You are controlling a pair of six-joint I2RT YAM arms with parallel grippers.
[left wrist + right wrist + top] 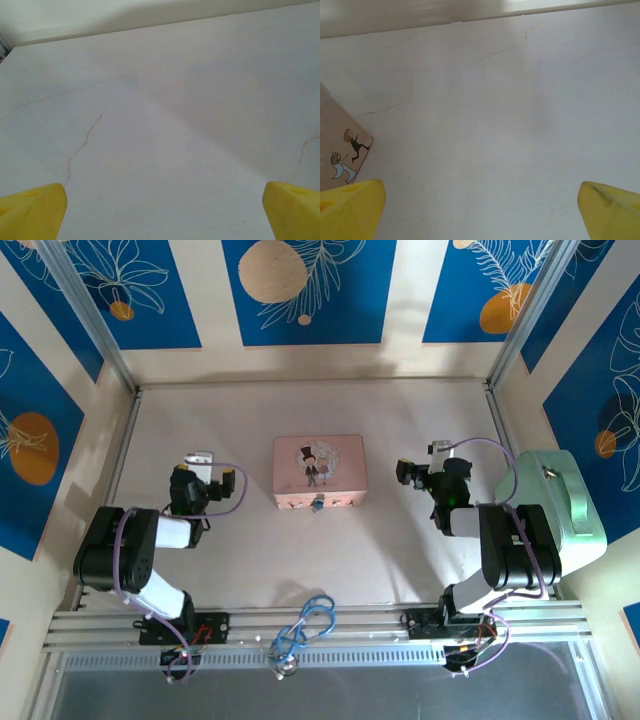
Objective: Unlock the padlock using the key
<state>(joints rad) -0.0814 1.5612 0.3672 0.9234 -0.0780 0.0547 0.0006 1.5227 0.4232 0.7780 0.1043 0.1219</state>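
Note:
A pink picture box (320, 472) lies flat in the middle of the table. The tiny blue padlock (318, 504) hangs at the middle of its near edge. The key is hidden from me. My left gripper (203, 460) hovers left of the box, well apart from it, and is open; its yellow fingertips (30, 212) stand wide over bare table with nothing between them (162, 210). My right gripper (440, 450) hovers right of the box, also open (482, 210) and holding nothing. A corner of the pink box (340, 145) shows at the left in the right wrist view.
A mint-green case (565, 505) with a handle stands at the right edge beside the right arm. A blue cable (305, 625) loops over the front rail between the arm bases. Walls and metal posts enclose the table on three sides.

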